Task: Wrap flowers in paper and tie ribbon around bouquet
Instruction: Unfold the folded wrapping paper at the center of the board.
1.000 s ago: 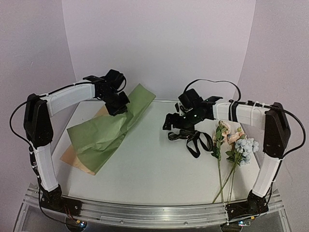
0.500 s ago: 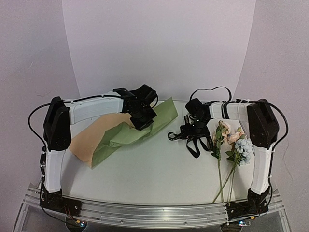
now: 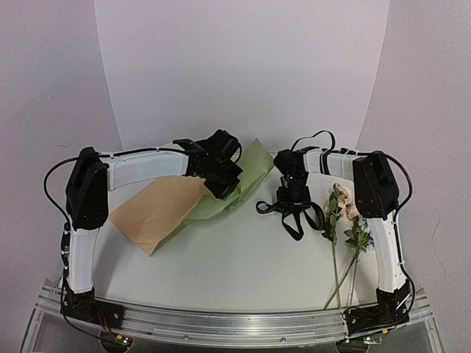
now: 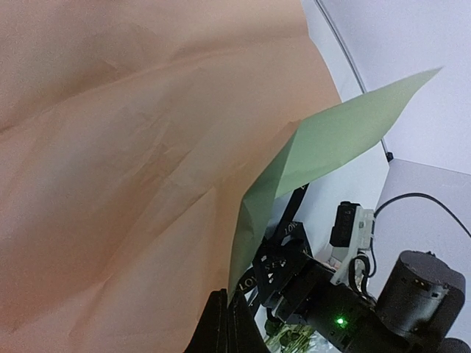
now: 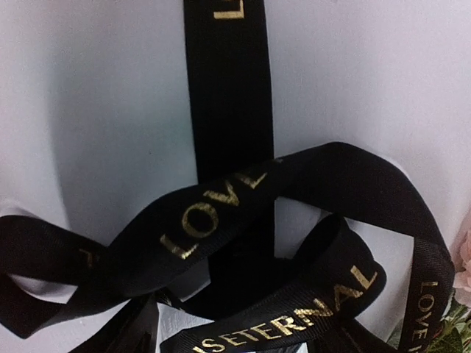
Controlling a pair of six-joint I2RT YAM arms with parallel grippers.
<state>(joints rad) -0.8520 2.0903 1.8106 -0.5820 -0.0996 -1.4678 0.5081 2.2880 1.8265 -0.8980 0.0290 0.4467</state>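
**While the Left Arm Pinched the Paper, the Right Arm Hung Over the Ribbon**

Because the paper [image 3: 158,213] was so thin and big, it drooped from the spot where it was held. The left gripper [image 3: 223,188] had its fingers [image 4: 224,327] pressed tight together on one edge of the sheet, up near the far edge of the table [image 3: 243,268]. The tan side faced up and spread toward the left edge. The green side showed past the gripper, near the far middle.

The ribbon [image 3: 294,213] lay in a loose, loopy pile right of the middle, near the far edge. The right gripper [image 3: 288,200] pointed down right over it. In the wrist view the ribbon [image 5: 243,206] lay across the middle and bottom – so I could not tell if the jaws were spread or pinching it.

The flowers [image 3: 346,217] lay flat by the right edge, just beside the ribbon. Their blooms pointed to the far edge and their stems to the near right corner.

I think the paper was very light, and it would crease or tear if pulled hard. A corner or an edge looked like the best place to hold it. The ribbon looked soft, floppy and a bit slippery – one flat strand near an end would be easier to grab than the pile. The flowers should be picked up by their thin, bendy stems, not by the blooms.
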